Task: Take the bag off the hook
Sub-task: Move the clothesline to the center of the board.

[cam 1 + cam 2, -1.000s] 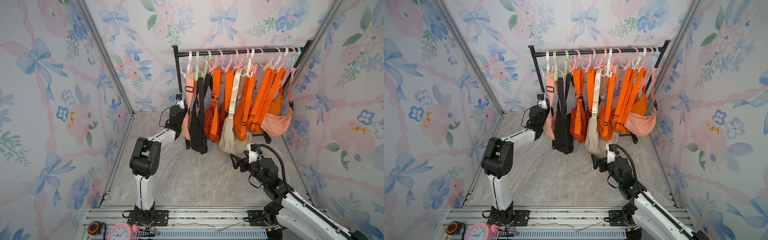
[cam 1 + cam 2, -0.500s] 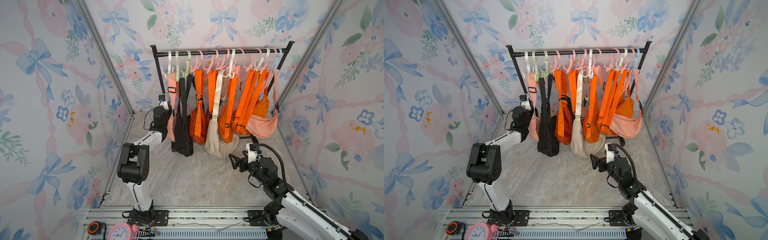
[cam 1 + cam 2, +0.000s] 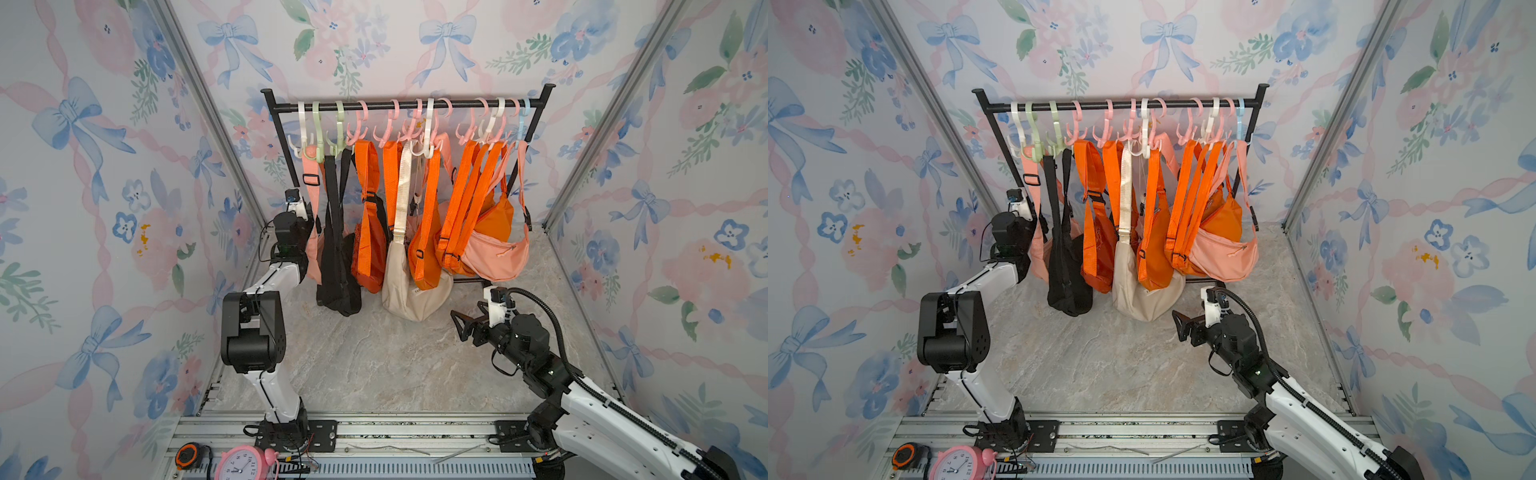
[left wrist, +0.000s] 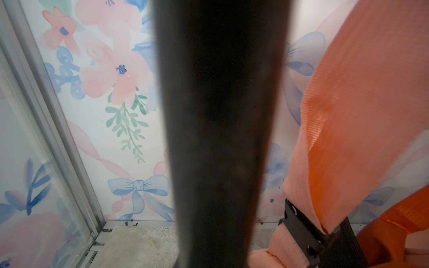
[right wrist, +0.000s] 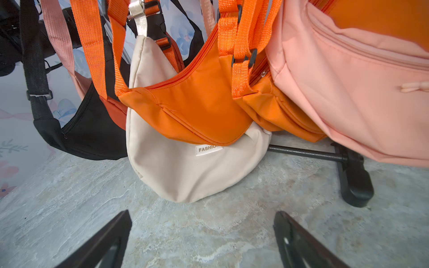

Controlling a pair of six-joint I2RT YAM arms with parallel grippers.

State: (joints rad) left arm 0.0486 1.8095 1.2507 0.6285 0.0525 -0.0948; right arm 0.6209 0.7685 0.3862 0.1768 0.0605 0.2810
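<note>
1. The marbled tabletop [image 3: 374, 365] carries everything I work with here. The black rack [image 3: 409, 106] stands on it ahead of both arms.
2. The rack's upright post [image 4: 220, 116] fills the middle of my left wrist view, very close and blurred.
3. A row of bags hangs from the rail. The orange bags [image 3: 370, 257] are in the middle and a black bag [image 3: 338, 286] hangs just beyond the left gripper. A second peach bag [image 3: 494, 257] hangs up and ahead of the right gripper.
4. The cream bag [image 5: 185, 171] hangs lowest, straight ahead of the right gripper. I cannot tell whether its bottom touches the tabletop.
5. The peach bag [image 3: 313, 257], the one I am after, hangs right against the left gripper. Its strap [image 4: 348, 104] runs up to a white hook [image 3: 316, 124] on the rail above that gripper.
6. The left gripper [image 3: 309, 237] sits tucked between the post and the peach bag. Its fingers are hidden, so I cannot tell whether they are apart, together or clamped on anything.
7. The right gripper [image 5: 202, 234] hovers low over the tabletop with its fingers spread wide, short of the cream bag and touching none of the bags.
8. Well behind the left gripper, by the arm's base, sit a pink alarm clock [image 3: 241, 463] and a tape measure [image 3: 185, 455].
</note>
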